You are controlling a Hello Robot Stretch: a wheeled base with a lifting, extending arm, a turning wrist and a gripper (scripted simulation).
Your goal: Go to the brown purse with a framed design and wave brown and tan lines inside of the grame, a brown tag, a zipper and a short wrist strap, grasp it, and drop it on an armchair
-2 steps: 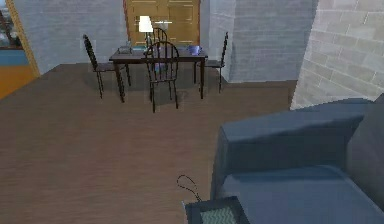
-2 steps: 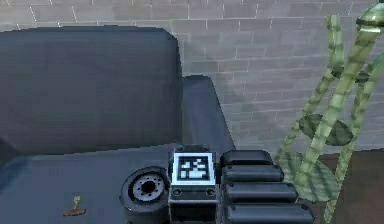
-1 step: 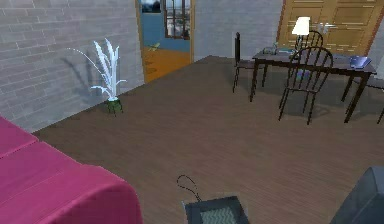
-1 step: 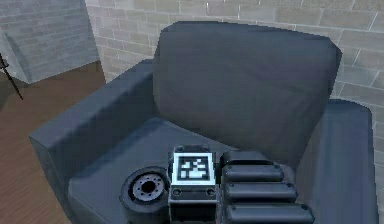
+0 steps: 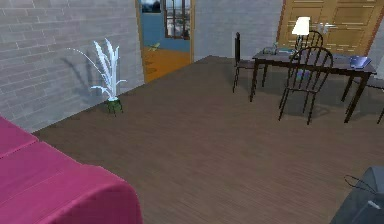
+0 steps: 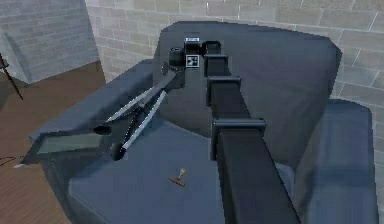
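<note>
A blue-grey armchair (image 6: pixel 275 70) stands against a pale brick wall in the arm side view. My arm (image 6: pixel 240 140) reaches out over its seat. The gripper (image 6: pixel 110 140) points down toward the chair's left armrest (image 6: pixel 70 145). A small brownish thing (image 6: pixel 181 178) lies on the seat cushion, a little right of and below the fingers; its shape is too small to name. I cannot tell whether the gripper holds anything.
In the forward view, a magenta sofa (image 5: pixel 50 185) fills the lower left. A white plant (image 5: pixel 108 70) stands by the brick wall, beside an open doorway (image 5: pixel 165 35). A dark table (image 5: pixel 310 65) with chairs (image 5: pixel 305 80) and a lamp (image 5: pixel 301 28) stands at the back right. Wood floor (image 5: pixel 210 140) lies between.
</note>
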